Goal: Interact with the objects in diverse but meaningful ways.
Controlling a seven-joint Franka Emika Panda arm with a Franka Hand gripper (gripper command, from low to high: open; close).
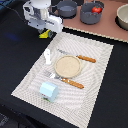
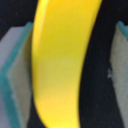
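One arm, operator, and it's parked at the far corner of your scene: the white Panda wrist hangs low at the exterior view's upper left, tipped down over the black table (image 1: pixel 107 95), with the gripper (image 1: pixel 45 33) right down at the surface just off the corner of the striped placemat (image 1: pixel 95 70).

Your wrist view tells the story: the yellow banana (image 2: pixel 62 60) fills the picture, running lengthwise between the two teal-edged grey fingers (image 2: pixel 17 75). The fingers stand spread on either side with dark gaps showing beside the fruit, so you're straddling it, and I can't tell that the pads are touching it. From the exterior view only a sliver of yellow pokes out under the hand.

Working down in size: the brown board (image 1: pixel 107 27) runs along the back, carrying a dark grey bowl (image 1: pixel 91 15) with the red tomato (image 1: pixel 95 9) inside, a second dark pot (image 1: pixel 67 7) beside it, and a pale bowl (image 1: pixel 123 16) cut off at the exterior view's right edge.

On the placemat, the tan plate (image 1: pixel 67 65) sits in the middle, an orange-handled knife (image 1: pixel 86 58) on its far side and an orange-handled fork (image 1: pixel 72 83) on its near side. The pale blue carton (image 1: pixel 48 91) stands near the front corner, and the white shaker bottle (image 1: pixel 47 56) stands upright between plate and gripper.
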